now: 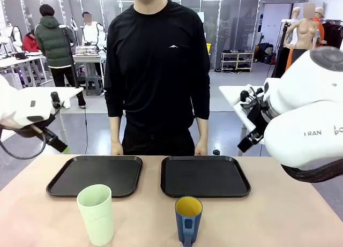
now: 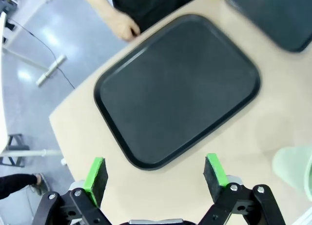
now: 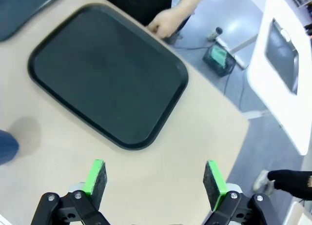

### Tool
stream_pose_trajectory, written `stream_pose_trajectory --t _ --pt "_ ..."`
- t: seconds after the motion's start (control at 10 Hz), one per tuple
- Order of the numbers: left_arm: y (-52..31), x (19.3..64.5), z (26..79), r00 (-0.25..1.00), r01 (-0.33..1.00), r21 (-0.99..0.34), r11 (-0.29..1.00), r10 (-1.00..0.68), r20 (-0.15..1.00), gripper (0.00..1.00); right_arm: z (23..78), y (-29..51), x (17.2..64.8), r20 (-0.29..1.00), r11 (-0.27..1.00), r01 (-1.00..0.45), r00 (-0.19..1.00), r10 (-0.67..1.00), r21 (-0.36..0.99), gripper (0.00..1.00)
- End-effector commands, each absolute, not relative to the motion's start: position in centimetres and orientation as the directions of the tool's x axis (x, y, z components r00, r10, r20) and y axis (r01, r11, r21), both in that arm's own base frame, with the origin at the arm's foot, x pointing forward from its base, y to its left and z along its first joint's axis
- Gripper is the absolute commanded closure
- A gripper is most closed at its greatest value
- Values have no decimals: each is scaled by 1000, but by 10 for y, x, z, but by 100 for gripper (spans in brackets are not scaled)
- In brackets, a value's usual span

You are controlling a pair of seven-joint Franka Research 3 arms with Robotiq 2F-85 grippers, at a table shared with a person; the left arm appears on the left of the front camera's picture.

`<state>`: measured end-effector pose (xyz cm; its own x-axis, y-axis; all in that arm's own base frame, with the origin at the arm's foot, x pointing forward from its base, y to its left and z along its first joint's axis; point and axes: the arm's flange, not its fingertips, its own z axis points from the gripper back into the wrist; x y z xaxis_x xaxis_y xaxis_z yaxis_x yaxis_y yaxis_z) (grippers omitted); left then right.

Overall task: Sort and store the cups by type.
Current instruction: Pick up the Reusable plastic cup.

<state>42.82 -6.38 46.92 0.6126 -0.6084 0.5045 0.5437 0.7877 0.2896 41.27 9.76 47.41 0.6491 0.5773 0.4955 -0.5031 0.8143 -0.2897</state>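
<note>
Left claw apart, empty. Green tumbler upright at lower right of wrist frame; left arm looks nearer.

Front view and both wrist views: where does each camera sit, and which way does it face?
Front view: between the arms, facing across the table at the standing person; left arm and right arm at the sides.
Left wrist view: above the table, looking down past the open left tool at the left tray; a person's hand at the far edge.
Right wrist view: looking down past the open right tool at the right tray.
Shared: front and left wrist views both show the left tray and mint tumbler.
</note>
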Motion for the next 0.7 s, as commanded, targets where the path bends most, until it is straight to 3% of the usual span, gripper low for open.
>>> stream_pose_trajectory --t 0.0,0.6 --pt "-53 458 443 617 560 292 775 -625 478 0 454 90 433 492 813 -546 661 567 -204 0" --pt "-23 457 388 770 434 152 888 -453 449 0 398 61 462 442 893 -443 788 430 -79 0"
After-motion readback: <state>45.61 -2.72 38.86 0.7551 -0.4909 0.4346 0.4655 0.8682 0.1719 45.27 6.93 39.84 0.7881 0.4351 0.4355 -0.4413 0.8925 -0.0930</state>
